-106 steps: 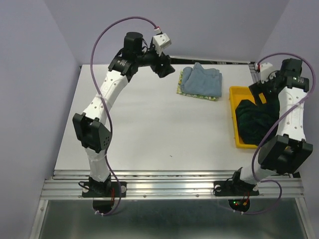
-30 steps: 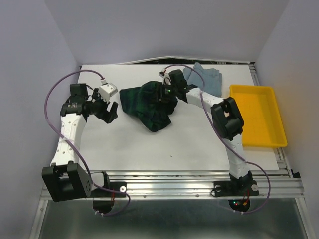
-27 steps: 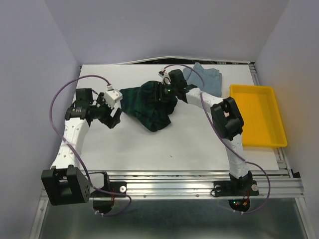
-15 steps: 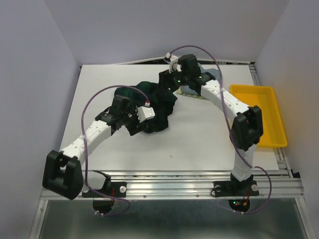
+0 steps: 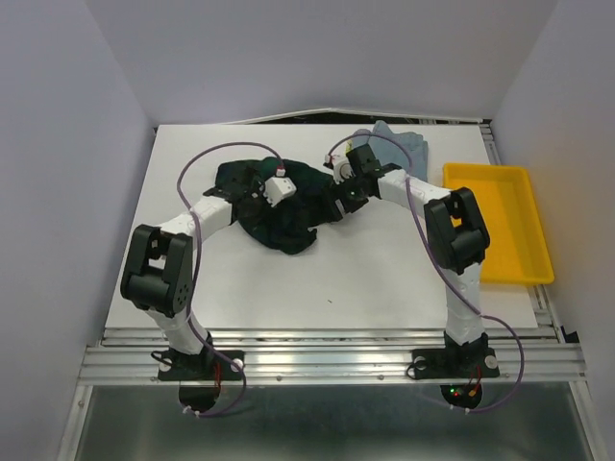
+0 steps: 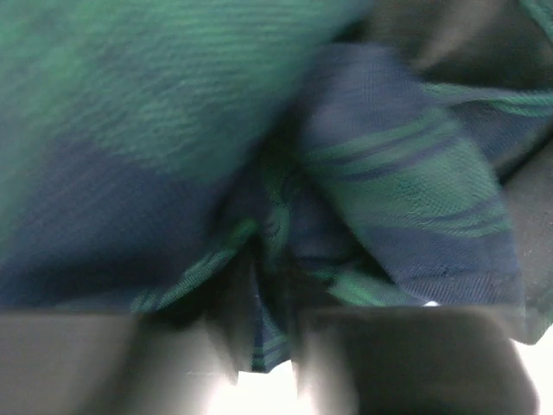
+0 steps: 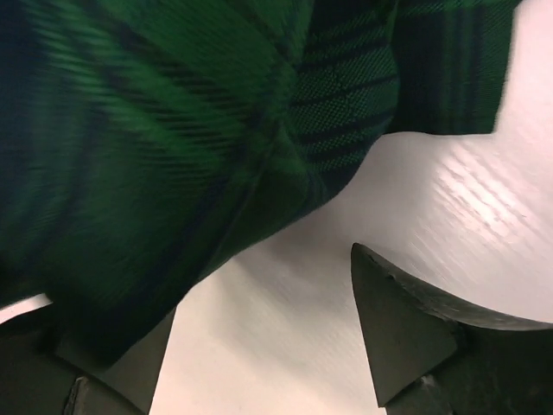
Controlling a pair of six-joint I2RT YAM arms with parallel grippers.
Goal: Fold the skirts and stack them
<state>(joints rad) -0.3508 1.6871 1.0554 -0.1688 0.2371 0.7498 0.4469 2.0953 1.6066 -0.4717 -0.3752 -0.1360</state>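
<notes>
On table (image 5: 288, 283) — one plaid skirt (image 5: 290, 229)

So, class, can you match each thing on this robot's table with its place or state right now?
Column A
1. plaid skirt
2. blue-grey skirt
3. yellow tray
4. right gripper

Column B
a. wide open
b. at the right side of the table, with nothing in it
c. at the far edge, partly behind an arm
d. crumpled in a heap in the middle

Pairs: 1-d, 2-c, 3-b, 4-a
</notes>
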